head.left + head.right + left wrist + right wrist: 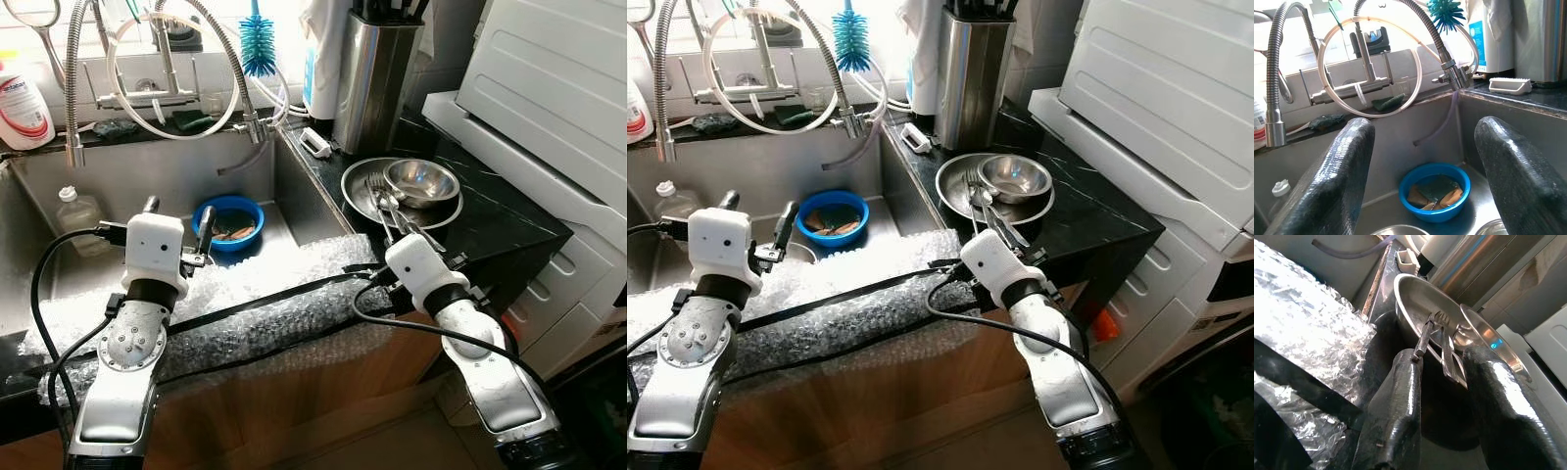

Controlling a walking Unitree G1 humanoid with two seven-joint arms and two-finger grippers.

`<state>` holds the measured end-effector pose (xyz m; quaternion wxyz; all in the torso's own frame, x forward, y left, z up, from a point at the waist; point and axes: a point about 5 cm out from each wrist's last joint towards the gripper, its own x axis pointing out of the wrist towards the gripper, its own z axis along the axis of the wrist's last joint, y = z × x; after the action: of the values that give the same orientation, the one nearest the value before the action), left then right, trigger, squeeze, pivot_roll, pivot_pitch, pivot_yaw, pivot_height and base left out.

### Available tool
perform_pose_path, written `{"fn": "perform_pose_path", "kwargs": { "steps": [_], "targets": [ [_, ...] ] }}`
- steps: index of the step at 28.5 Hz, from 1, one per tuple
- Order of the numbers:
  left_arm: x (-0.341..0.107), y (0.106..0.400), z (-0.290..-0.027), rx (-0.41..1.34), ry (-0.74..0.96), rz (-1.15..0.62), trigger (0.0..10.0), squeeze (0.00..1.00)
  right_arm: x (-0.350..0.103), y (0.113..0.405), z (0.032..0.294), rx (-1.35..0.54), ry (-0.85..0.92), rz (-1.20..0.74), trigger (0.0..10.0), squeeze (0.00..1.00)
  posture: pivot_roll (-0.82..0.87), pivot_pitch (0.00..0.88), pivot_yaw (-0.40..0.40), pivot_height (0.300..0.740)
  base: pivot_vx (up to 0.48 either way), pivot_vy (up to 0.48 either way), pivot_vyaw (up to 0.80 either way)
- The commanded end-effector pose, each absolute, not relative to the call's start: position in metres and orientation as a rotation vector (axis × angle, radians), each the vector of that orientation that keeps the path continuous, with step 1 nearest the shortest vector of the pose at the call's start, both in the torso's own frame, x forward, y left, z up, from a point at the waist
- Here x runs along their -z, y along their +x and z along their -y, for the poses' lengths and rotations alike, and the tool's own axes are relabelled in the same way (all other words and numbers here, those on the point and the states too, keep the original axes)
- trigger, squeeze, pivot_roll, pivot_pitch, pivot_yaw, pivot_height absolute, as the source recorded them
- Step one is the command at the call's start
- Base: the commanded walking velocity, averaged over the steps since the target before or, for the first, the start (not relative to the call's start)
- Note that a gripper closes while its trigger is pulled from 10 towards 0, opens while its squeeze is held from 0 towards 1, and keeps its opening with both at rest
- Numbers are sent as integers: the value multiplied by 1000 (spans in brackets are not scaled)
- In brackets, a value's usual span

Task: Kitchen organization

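- While the left tool (176, 230) hangs at centre left of the head view over the sink (59, 186), its two black fingers (1342, 181) stand wide apart with nothing between them; past them, lower in the basin, sits a blue bowl (227, 221) of glossy plastic holding brownish scraps.
- At far left of the frame a clear plastic bottle (80, 212) stands in the sink, and a coiled steel hose (76, 78) hangs from the tap above it.
- Along the sink's front edge, through the middle of the frame, lies crinkled bubble wrap (265, 294) crossed by a black strap (255, 305).
- Right of centre, the right tool (404, 233) is the nearer one to the tableware: its fingers are parted and unloaded, and they point up-frame at the steel plate (355, 191) on the dark stone table (509, 230).
- On that plate lie forks (1442, 340), thin polished metal, their handles reaching over the rim toward the tool, so their long axis runs roughly in line with the fingers; one handle end sits just at a fingertip (1410, 367), though I cannot tell whether it touches.
- A small round steel bowl (421, 181) rests on the plate's far side.
- Upper centre right stands a brushed-steel knife block (372, 78).
- My reading: the forks are the likely next pick, and the in-line handles would call for a turned wrist.
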<state>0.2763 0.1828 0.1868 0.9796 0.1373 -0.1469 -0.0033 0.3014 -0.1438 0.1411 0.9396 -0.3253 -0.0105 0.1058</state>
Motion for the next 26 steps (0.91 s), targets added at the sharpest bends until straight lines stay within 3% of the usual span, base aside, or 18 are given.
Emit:
{"fn": "perform_pose_path", "kwargs": {
  "steps": [1,22,23,24,25,26],
  "targets": [
    [-189,279,-180,9,285,311,10000,0,-144,304,142,-228,-665,33,10000,0,-32,0,-87,727,0,0,0],
    [-189,279,-178,10,279,314,10000,0,-149,304,139,-271,-678,95,10000,0,-33,0,-86,727,0,0,0],
    [-189,279,-178,10,278,314,10000,0,-151,304,139,-275,-675,110,8157,0,-33,0,-86,727,0,0,0],
    [-189,279,-178,10,278,314,10000,0,-151,304,139,-275,-675,110,8157,0,-33,0,-86,727,0,0,0],
    [-189,279,-178,10,278,315,10000,0,-152,304,138,-279,-670,124,3725,0,-33,0,-86,727,0,0,0],
    [-189,279,-178,10,278,315,10000,0,-152,304,138,-279,-670,124,3725,0,-33,0,-86,727,0,0,0]
  ]
}}
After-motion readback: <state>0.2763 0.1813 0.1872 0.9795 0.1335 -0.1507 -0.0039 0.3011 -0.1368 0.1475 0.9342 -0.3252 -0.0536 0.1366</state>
